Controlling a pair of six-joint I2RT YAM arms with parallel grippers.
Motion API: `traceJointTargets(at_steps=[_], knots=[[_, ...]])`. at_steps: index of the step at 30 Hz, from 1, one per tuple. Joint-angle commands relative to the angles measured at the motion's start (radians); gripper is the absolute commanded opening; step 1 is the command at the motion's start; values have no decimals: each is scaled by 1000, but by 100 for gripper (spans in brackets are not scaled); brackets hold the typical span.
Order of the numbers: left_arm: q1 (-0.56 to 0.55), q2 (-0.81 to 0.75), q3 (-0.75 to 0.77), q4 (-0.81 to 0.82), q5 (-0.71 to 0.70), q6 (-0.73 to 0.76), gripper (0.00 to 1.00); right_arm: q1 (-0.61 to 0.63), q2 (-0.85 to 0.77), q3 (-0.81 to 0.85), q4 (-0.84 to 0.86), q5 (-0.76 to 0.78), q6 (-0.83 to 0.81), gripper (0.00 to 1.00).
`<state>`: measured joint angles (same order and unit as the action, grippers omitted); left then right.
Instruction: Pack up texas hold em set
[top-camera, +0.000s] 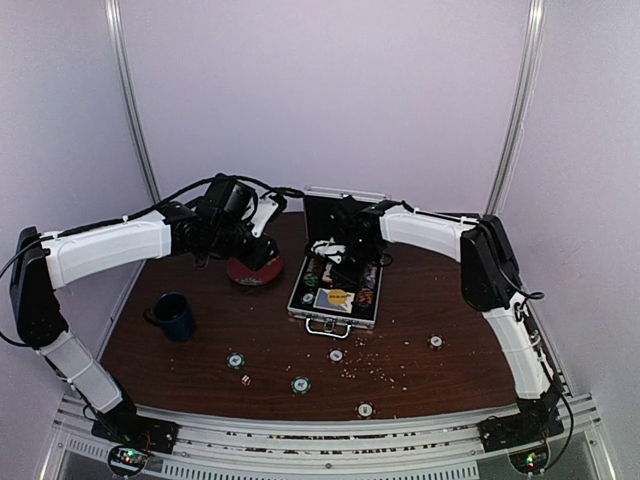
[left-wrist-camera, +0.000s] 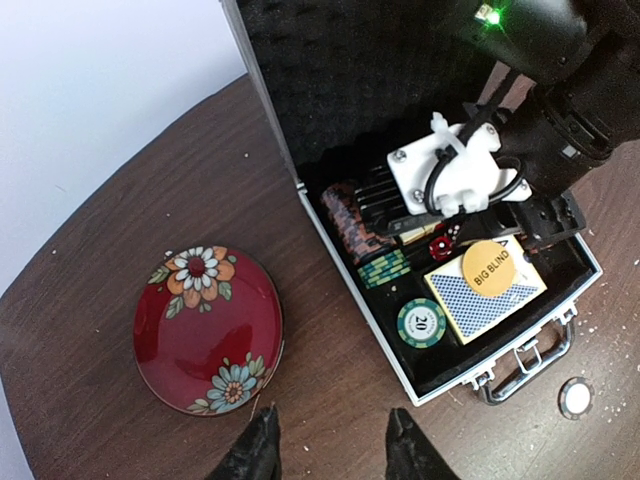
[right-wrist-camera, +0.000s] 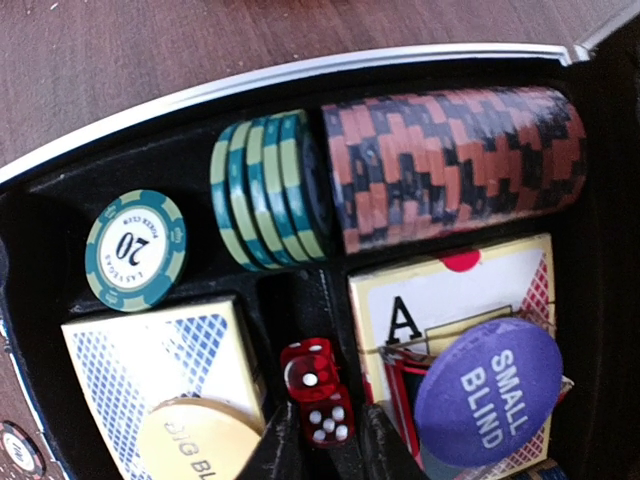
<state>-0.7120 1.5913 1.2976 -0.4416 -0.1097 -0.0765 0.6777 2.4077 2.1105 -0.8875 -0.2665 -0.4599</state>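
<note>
Lying open: case (top-camera: 333, 318) at mid-table, lid upright at the back.
Right gripper (right-wrist-camera: 328, 452): down inside the case, tips close on either side of the lower of two red dice (right-wrist-camera: 318, 395); pinching or let go, I cannot tell.
Left gripper (left-wrist-camera: 330, 450): jaws apart, nothing between them, over the table by the red plate (left-wrist-camera: 208, 335), left of the case.
Inside case: red-black chip roll (right-wrist-camera: 455, 160), green stack (right-wrist-camera: 265, 190) touching it, one flat green chip (right-wrist-camera: 135, 250), card boxes (right-wrist-camera: 150, 350), yellow disc (right-wrist-camera: 195, 440), purple disc (right-wrist-camera: 490, 400).
Loose on table: chips (top-camera: 301, 384) in front of the case; mug (top-camera: 175, 315) at left.
</note>
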Motion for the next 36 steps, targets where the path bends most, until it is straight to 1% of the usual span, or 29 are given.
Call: traceJointTargets(at_steps=[1, 3, 5, 9, 13, 19, 24, 27, 28, 32, 34, 36], knots=[[7, -14, -6, 42, 12, -7, 37, 5, 30, 38, -18, -7, 9, 25], [8, -16, -6, 41, 12, -8, 37, 6, 32, 40, -17, -7, 9, 29], [7, -16, -6, 42, 10, -7, 37, 6, 30, 42, -18, -7, 9, 31], [8, -16, -6, 42, 9, -8, 37, 6, 18, 42, -22, 3, 9, 31], [7, -14, -8, 43, 4, -8, 37, 5, -19, 36, -17, 46, 8, 32], [8, -2, -9, 41, -9, -6, 37, 3, -94, -4, 11, 98, 6, 31], [7, 7, -11, 43, -34, -2, 37, 4, -132, -50, 6, 57, 7, 28], [8, 8, -14, 42, -56, 3, 37, 4, -168, -69, -16, 38, 7, 23], [7, 9, -16, 42, -67, 6, 37, 3, -194, -91, -12, 35, 7, 22], [-1, 26, 3, -1, -74, -9, 39, 3, -355, -282, 55, 38, 11, 21], [-13, 27, 18, -61, -52, -28, 39, 1, -456, -409, 106, 36, 13, 20], [-21, 12, 2, -98, -5, -53, 40, -5, -573, -572, 178, 17, 13, 20]])
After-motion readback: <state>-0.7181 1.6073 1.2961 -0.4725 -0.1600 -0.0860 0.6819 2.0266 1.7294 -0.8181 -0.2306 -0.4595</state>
